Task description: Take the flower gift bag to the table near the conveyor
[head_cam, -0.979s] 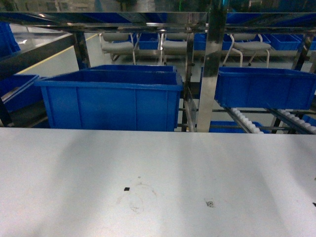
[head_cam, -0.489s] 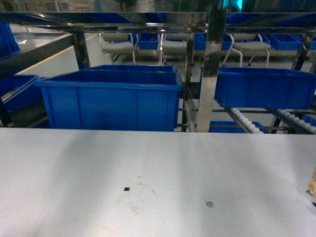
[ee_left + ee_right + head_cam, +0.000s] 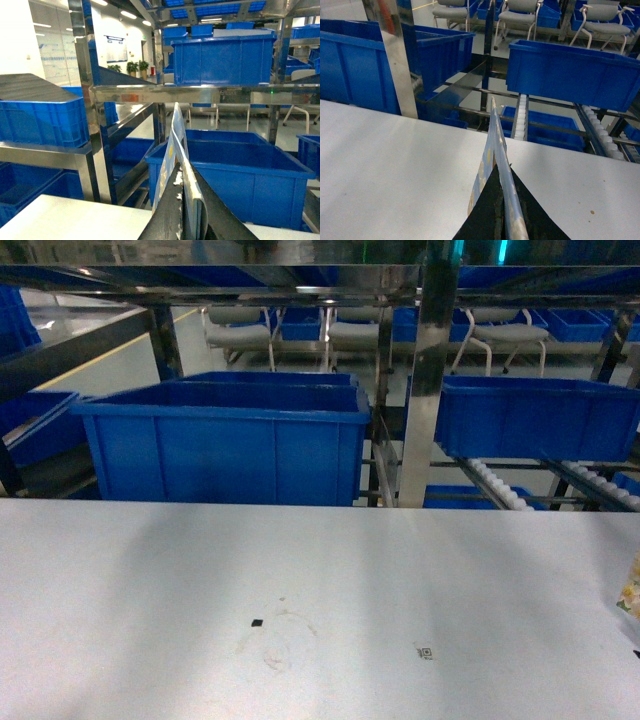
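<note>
Flower gift bag (image 3: 495,165): thin, flat, glossy, pale with floral print, seen edge-on in both wrist views, upright, pinched at lower edge; sliver visible at far right edge of head view (image 3: 630,595), over table
Table (image 3: 300,590): large, white, flat top, tiny black square marks, faint circular scuffs
Conveyor (image 3: 430,390): shiny steel frame directly behind table, lanes of small white rollers at right

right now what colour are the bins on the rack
Blue, clearest in the head view: the big bin behind the table.
</note>
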Robot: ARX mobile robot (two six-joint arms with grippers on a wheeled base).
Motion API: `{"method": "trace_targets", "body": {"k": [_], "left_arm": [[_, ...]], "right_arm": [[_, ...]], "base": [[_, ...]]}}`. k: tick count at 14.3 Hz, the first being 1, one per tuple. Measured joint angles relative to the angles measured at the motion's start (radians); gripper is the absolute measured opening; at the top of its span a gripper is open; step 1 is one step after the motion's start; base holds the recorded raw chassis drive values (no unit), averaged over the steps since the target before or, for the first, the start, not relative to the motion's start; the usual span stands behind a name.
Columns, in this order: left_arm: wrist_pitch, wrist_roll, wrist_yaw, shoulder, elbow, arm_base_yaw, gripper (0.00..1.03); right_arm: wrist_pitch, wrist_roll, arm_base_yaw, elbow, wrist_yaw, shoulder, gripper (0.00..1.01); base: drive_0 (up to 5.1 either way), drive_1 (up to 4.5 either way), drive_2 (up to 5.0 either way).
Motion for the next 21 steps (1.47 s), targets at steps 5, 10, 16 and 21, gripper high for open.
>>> {"method": "trace_targets", "body": {"k": [5,10,16,21], "left_arm": [[0.000,0.000,0.000,0.000,0.000,0.000,0.02],[0.000,0.000,0.000,0.000,0.000,0.000,0.02],[-0.001,0.000,0.000,0.000,0.000,0.000,0.02],[0.000,0.000,0.000,0.000,0.000,0.000,0.02]], "right_arm": [[0.018,0.005,-0.006,0.010,-0.017,0.110,0.02],[0.015,0.006,-0.006,-0.155,0.009,0.044,0.41],[0.000,0.035,-0.013,-0.214,0.084,-0.072,0.97],[-0.007,0.088,-0.032,-0.219,0.078,-0.147,0.98]], "base": [[0.0,0.00,0.0],[0.0,0.00,0.0],[0.0,0.00,0.0],[0.0,0.00,0.0]]}}
